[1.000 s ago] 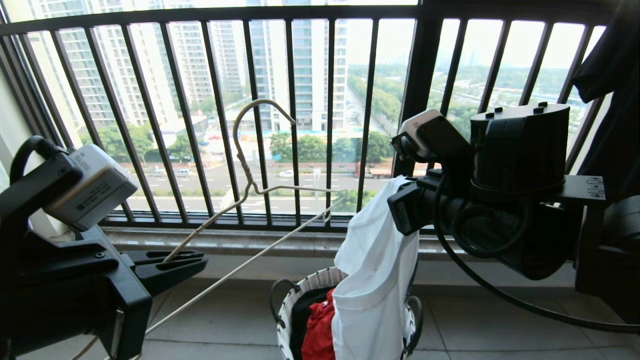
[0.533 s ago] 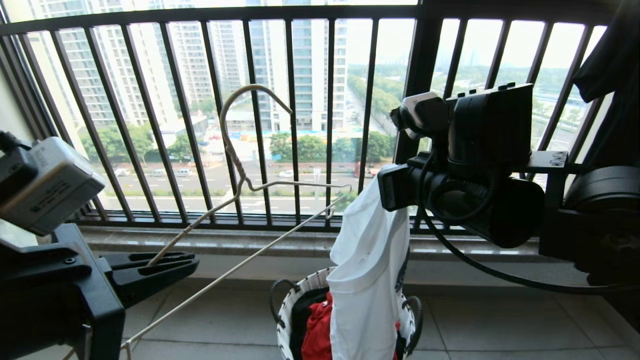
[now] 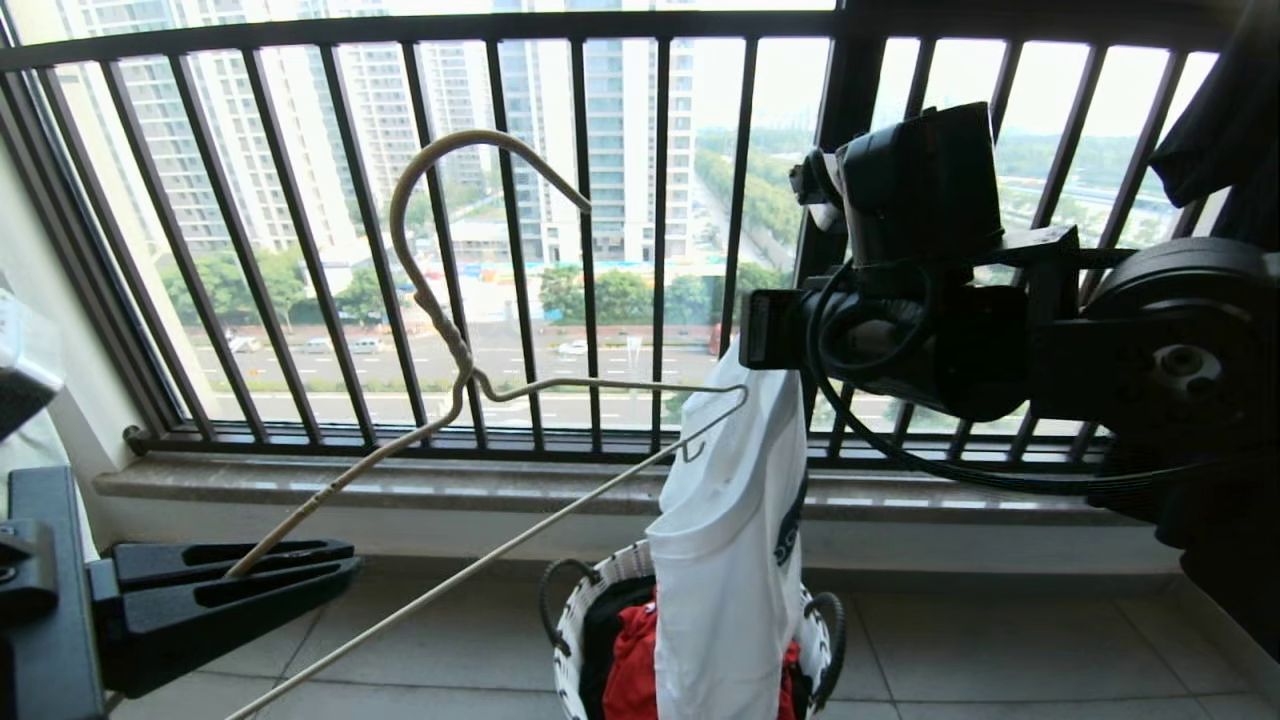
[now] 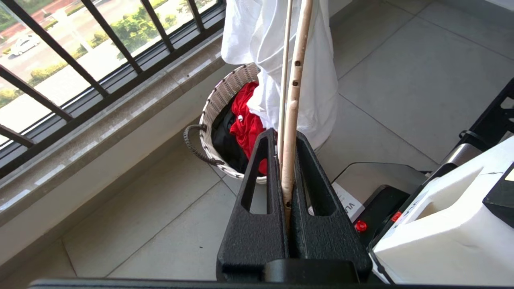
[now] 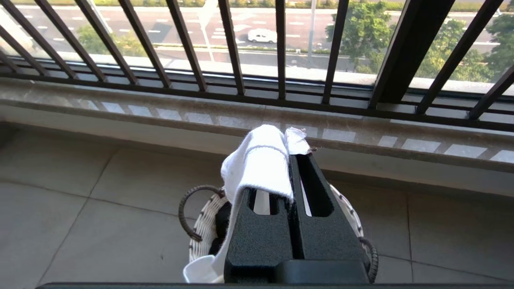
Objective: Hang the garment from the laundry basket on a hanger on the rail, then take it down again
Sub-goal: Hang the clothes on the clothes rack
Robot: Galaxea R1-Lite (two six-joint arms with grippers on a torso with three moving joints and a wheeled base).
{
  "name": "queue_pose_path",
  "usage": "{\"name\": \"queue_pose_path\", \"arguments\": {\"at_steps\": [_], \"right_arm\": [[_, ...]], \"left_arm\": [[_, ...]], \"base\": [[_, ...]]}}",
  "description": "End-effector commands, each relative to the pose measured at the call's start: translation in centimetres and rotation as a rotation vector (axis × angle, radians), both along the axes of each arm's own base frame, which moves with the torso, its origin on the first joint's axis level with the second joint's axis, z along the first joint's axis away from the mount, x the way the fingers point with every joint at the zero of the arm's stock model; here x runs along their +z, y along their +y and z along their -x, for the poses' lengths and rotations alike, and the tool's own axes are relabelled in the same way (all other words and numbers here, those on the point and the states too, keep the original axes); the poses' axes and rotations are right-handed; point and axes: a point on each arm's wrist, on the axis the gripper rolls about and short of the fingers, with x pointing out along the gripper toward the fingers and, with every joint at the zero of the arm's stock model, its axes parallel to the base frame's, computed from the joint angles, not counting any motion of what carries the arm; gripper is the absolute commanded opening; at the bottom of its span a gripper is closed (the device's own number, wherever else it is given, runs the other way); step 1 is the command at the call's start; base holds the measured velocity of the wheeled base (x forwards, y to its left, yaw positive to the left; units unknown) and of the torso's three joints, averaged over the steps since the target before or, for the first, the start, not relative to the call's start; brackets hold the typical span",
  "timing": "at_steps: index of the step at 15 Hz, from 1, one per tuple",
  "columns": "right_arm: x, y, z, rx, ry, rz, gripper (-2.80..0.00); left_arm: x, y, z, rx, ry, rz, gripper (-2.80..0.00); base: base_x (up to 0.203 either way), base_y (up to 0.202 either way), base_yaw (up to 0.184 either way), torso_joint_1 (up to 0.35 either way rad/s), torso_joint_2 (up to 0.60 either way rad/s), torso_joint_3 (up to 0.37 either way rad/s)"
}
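My left gripper (image 3: 350,558) is low at the left, shut on one arm of the thin beige wire hanger (image 3: 458,350). The hanger's hook points up in front of the window bars. In the left wrist view the hanger (image 4: 295,92) runs out from between the left gripper's (image 4: 283,134) fingers, across the garment. My right gripper (image 3: 762,345) is shut on the top of the white garment (image 3: 725,560), which hangs down into the laundry basket (image 3: 575,620). The hanger's far end is right beside the garment's top. The right wrist view shows cloth (image 5: 259,160) draped over the right gripper (image 5: 290,154). No clothes rail is in view.
The black barred railing (image 3: 590,230) and a stone sill (image 3: 400,480) stand just behind the basket. A red garment (image 3: 635,660) and dark cloth lie in the basket. Dark clothing (image 3: 1230,120) hangs at the top right. My own base (image 4: 441,224) stands on the tiled floor nearby.
The right gripper has risen and its wrist has turned, lifting the garment higher out of the basket. The left gripper has risen a little; the hanger's hook stands higher and its far end nearer the garment.
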Motion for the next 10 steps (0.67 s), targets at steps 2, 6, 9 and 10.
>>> {"name": "queue_pose_path", "arguments": {"at_steps": [2, 6, 9, 10], "right_arm": [[0.1, 0.4, -0.5, 0.002, 0.011, -0.038, -2.80], [0.4, 0.9, 0.3, 0.023, 0.013, -0.062, -2.80], [0.5, 1.2, 0.8, 0.038, 0.011, -0.065, -2.80], [0.6, 1.4, 1.1, 0.048, 0.010, -0.068, -2.80]], "left_arm": [[-0.4, -0.3, 0.0, -0.019, 0.011, -0.009, -2.80], [-0.5, -0.3, 0.0, -0.016, 0.009, -0.013, -2.80], [-0.7, -0.4, -0.2, -0.016, 0.010, -0.017, -2.80], [-1.0, -0.7, -0.4, -0.015, 0.012, -0.020, -2.80]], "base": [[0.000, 0.000, 0.000, 0.000, 0.00, 0.000], [0.000, 0.000, 0.000, 0.000, 0.00, 0.000], [0.000, 0.000, 0.000, 0.000, 0.00, 0.000], [0.000, 0.000, 0.000, 0.000, 0.00, 0.000]]}}
